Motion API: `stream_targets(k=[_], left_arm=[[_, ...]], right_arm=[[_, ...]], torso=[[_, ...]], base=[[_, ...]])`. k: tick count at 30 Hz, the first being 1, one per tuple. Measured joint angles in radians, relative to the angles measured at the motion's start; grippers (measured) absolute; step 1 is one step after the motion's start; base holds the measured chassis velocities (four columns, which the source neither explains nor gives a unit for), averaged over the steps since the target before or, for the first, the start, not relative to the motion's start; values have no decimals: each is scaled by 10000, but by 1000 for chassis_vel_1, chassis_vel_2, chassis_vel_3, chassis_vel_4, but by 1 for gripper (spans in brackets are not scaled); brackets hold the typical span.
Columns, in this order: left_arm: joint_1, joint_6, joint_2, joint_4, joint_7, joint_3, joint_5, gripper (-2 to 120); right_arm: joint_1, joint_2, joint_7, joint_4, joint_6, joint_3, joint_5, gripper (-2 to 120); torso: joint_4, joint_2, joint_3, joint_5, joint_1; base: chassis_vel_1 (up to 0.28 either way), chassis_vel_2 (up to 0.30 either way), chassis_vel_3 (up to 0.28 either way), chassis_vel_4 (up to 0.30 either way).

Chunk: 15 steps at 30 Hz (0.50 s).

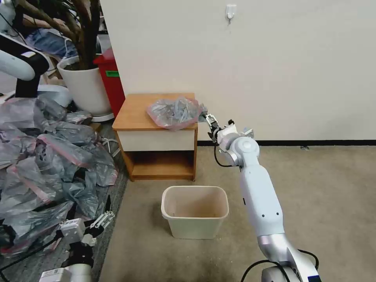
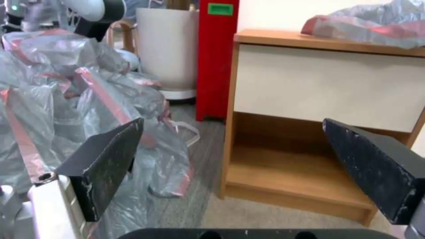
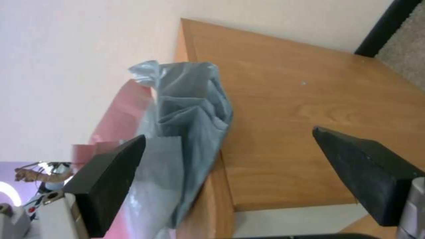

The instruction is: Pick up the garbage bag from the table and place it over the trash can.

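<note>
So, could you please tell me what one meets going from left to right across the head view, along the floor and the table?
Heap of grey-pink bags → white plant pot → red bin → table → garbage bag on its top → right gripper, fingers open, beside the bag.

Cream wall (image 1: 274, 58), beige carpet (image 1: 333, 188)

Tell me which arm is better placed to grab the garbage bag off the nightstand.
Right. The right gripper is open beside the garbage bag at the nightstand edge; the left gripper sits low, near the bag heap.
</note>
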Motion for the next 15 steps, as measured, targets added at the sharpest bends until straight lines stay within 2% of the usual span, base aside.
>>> stream_targets(k=[9, 15], left_arm=[[211, -181, -198, -107, 7, -84, 174, 100], [363, -381, -173, -176, 7, -336, 178, 100]], right_arm=[[476, 185, -195, -574, 3, -72, -108, 97], [845, 225, -315, -940, 14, -70, -289, 92]], torso=[[0, 0, 0, 0, 0], [1, 0, 0, 0, 0]], base=[[0, 0, 0, 0], [0, 0, 0, 0]])
